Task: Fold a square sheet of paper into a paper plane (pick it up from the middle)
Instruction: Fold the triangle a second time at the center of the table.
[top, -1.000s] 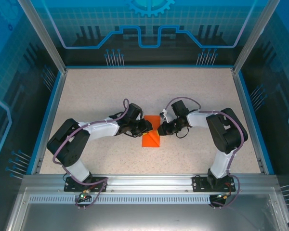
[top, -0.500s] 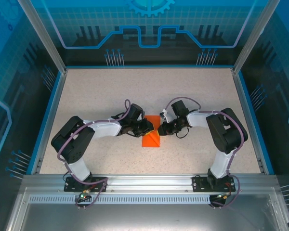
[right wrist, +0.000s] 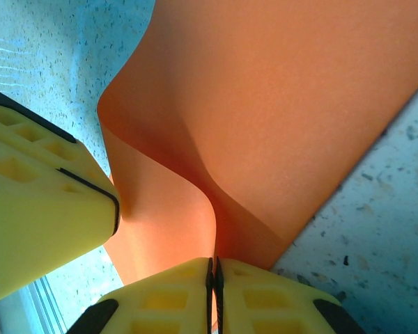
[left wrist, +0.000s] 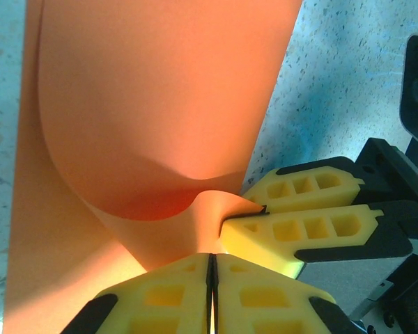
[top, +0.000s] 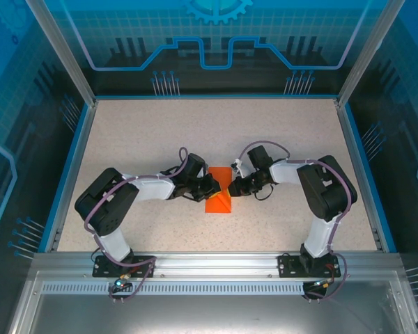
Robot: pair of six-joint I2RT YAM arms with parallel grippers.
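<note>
- Orange paper: the square sheet of paper [top: 220,200] lay near the middle of the table [top: 139,132], between the two arms. From above it read as a smaller, creased shape, not yet a pointed dart.
- Left gripper [left wrist: 210,278]: its yellow pads were pressed together on a raised ridge of the sheet, which curled up off the table into the pinch.
- Right gripper [right wrist: 214,282]: its pads were likewise clamped on a lifted fold of the paper, just beside the left gripper's hold and approaching from the opposite side.
- Placement of the holds: the left pinch sat at the middle of the sheet and the right one midway along its right edge. This probably followed the instruction to pick the paper up from the middle, and two close holds would fix a line along which the sheet could bend.
- Remainder of the sheet: the outer parts rested on the table, so the lift was judged barely begun.
- Hazard: such thin paper would likely crumple or tear if the arms drew apart unevenly.
</note>
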